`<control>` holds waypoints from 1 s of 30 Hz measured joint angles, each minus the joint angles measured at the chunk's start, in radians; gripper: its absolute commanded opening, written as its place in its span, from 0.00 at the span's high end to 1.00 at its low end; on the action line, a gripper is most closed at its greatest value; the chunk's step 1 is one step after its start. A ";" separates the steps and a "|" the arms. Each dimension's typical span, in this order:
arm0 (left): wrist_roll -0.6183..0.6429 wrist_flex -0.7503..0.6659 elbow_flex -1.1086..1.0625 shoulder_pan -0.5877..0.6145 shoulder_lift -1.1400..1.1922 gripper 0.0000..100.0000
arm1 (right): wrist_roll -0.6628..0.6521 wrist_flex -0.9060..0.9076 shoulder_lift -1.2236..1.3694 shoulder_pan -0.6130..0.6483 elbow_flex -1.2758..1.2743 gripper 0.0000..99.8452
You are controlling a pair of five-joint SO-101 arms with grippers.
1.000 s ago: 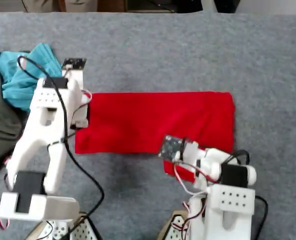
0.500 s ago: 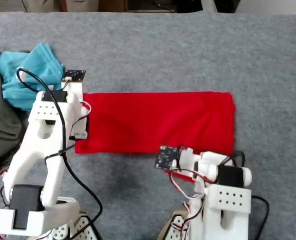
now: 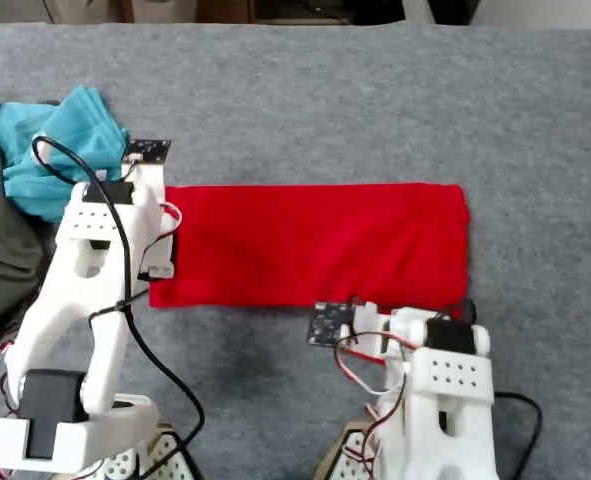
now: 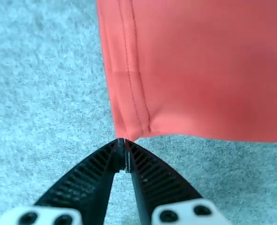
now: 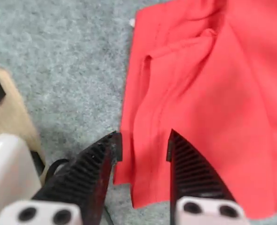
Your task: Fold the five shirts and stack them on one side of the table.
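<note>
Left claw (image 4: 123, 143) pressed together, tips right at corner hem of red shirt (image 4: 199, 65). Cloth nipped or not, couldn't tell. Shirt lay flat as long folded strip on grey counter (image 3: 375, 100), stretching away from that claw toward right claw (image 5: 144, 137). Right claw spread over rumpled edge at shirt's other end, one finger above cloth, other at its border. Teal shirt (image 3: 50, 150) bunched beyond left claw, apart from red; dark shirt (image 3: 0, 250) beside it.

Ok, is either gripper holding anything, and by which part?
The left gripper is shut on the red shirt, pinching its hemmed corner. The right gripper is open over the shirt's edge, holding nothing.
</note>
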State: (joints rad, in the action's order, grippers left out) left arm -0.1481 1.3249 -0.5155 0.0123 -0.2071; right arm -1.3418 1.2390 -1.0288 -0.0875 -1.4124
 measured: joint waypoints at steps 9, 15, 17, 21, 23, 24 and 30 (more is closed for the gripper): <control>0.000 0.000 0.000 0.000 0.000 0.98 | 0.000 -0.066 0.054 0.000 -0.035 0.83; 0.000 0.003 0.000 0.000 0.000 0.98 | 0.000 -0.083 0.054 0.000 -0.046 0.88; 0.000 0.014 0.000 0.000 0.000 0.98 | 0.000 -0.098 0.054 0.000 -0.051 0.93; 0.000 0.020 0.000 0.000 0.000 0.98 | 0.000 -0.137 0.054 0.000 -0.052 0.99; 0.000 0.020 0.000 0.000 0.000 0.98 | 0.002 -0.143 0.054 0.000 -0.055 1.00; 0.000 0.020 0.000 0.000 0.000 0.98 | 0.002 -0.144 0.054 0.000 -0.055 1.00; 0.000 0.020 0.000 0.000 0.000 0.98 | 0.002 -0.107 0.061 0.000 -0.021 1.00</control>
State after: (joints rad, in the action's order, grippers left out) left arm -0.1481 1.3449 -0.5155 0.0123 -0.2071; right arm -1.3403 1.1316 -0.9674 -0.0875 -1.4339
